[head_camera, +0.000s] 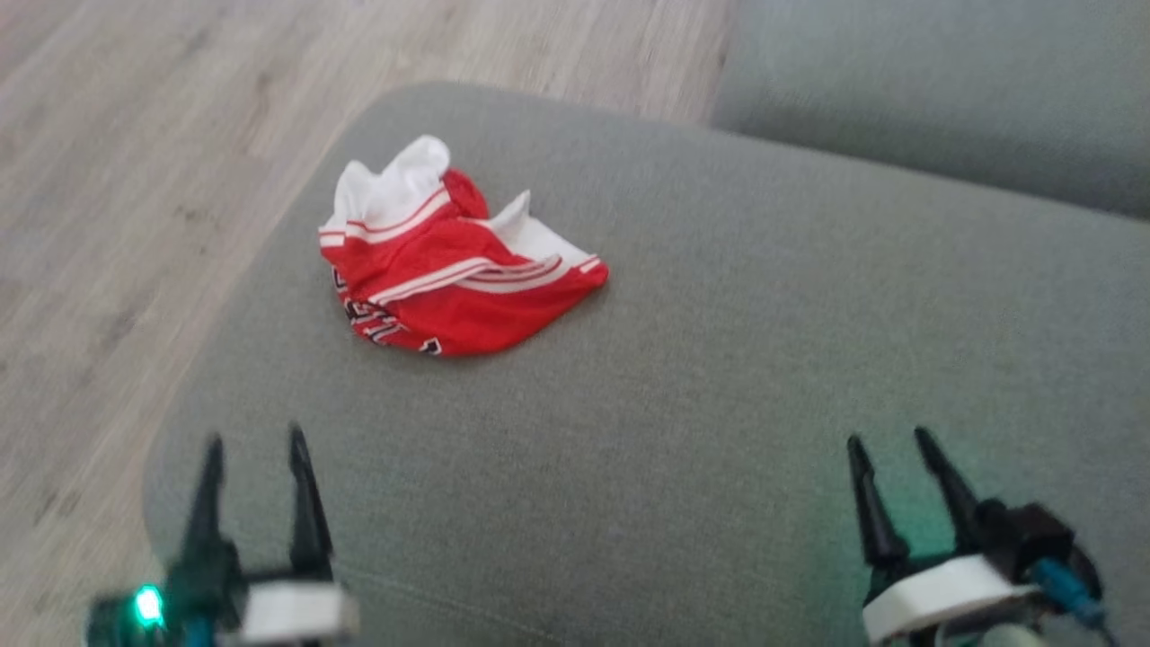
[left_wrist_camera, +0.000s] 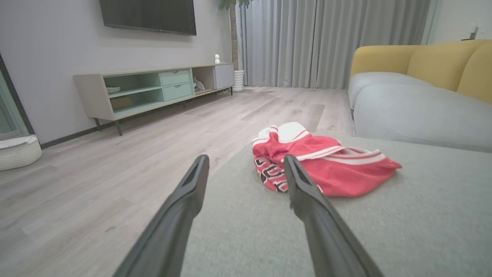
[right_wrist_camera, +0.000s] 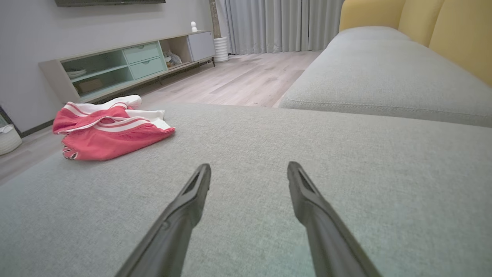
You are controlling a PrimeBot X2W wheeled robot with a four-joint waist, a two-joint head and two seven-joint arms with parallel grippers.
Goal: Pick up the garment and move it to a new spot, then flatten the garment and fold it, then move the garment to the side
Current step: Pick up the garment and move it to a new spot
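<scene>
Toward 11 o'clock on the grey cushion (head_camera: 719,359), by its floor-side edge, lay the crumpled garment (head_camera: 458,270); left gripper (head_camera: 254,438) and right gripper (head_camera: 888,438) hung with fingers spread, empty. Risk judged: a one-layer pinch could drag it onto the floor (head_camera: 135,180). Long axis ran roughly 9-to-3, red corner pointing to 3.

Home living room. Wall-mounted TV (left_wrist_camera: 148,16) over a low media console (left_wrist_camera: 153,90) with mint drawers and open shelves. Floor-length grey curtains (left_wrist_camera: 326,42), potted plant (left_wrist_camera: 238,80) in the corner beside them. Sofa (left_wrist_camera: 415,107) with grey seats and yellow back cushions, plus a wide grey upholstered seat (head_camera: 719,404) in front. Wood-look plank floor (left_wrist_camera: 115,173), white woven basket (left_wrist_camera: 19,152) by the wall.
</scene>
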